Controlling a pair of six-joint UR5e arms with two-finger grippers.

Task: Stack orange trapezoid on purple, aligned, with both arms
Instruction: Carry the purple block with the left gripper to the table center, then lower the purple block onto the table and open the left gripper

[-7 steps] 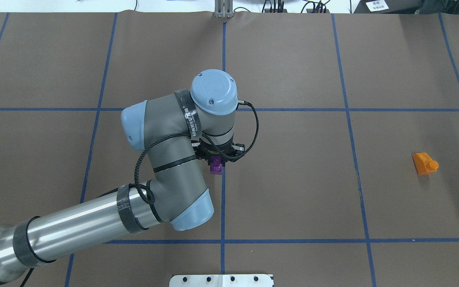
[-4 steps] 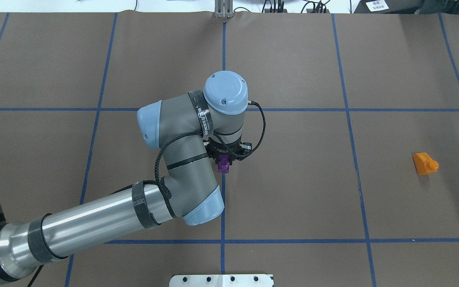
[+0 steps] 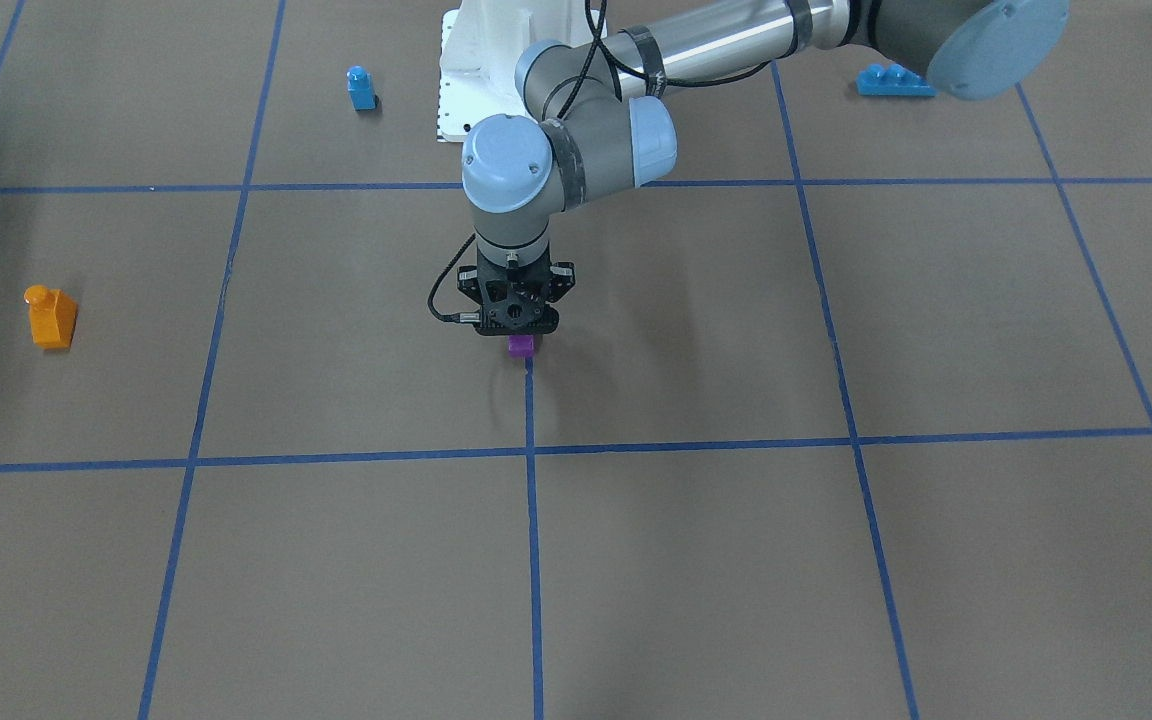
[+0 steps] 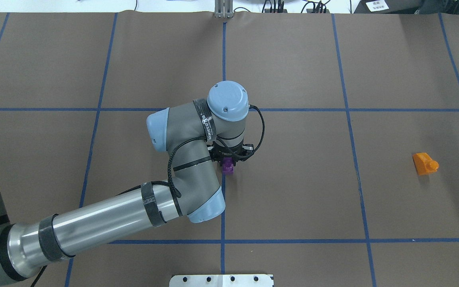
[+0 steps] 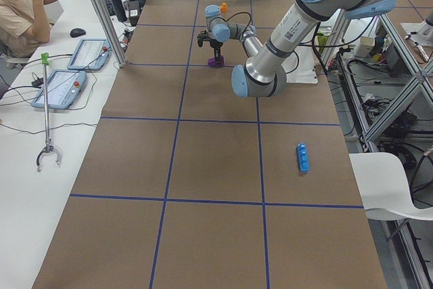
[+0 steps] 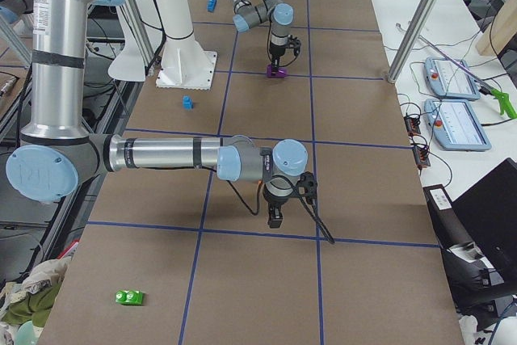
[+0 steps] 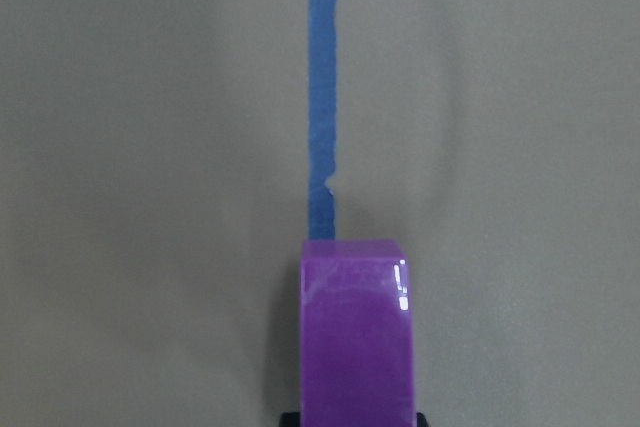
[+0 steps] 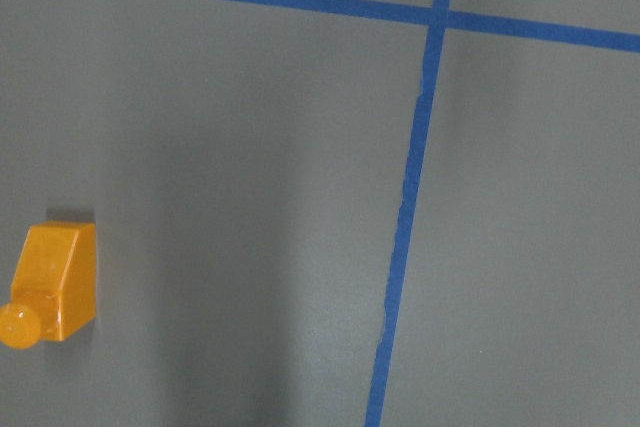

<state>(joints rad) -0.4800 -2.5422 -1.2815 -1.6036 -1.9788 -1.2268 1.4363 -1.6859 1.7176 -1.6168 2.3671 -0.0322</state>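
Observation:
The purple brick (image 4: pixel 227 167) is pinched in my left gripper (image 4: pixel 227 162), low over the table's middle blue tape line; I cannot tell whether it touches the table. It also shows in the front view (image 3: pixel 521 347) and fills the lower middle of the left wrist view (image 7: pixel 358 337). The orange trapezoid (image 4: pixel 424 163) stands alone upright at the right of the table, far from the left arm. It also shows in the front view (image 3: pixel 51 317) and the right wrist view (image 8: pixel 55 282). My right gripper (image 6: pixel 275 217) hangs low over the table; I cannot tell whether it is open or shut.
A small blue single-stud brick (image 3: pixel 361 88) and a long blue brick (image 3: pixel 894 80) lie near the robot's white base plate (image 3: pixel 456 100). A green brick (image 6: pixel 129 297) lies at the table's right end. An operator (image 5: pixel 20 5) sits beside the table.
My left arm has moved to the right with the purple brick still in its gripper. The orange trapezoid has not moved.

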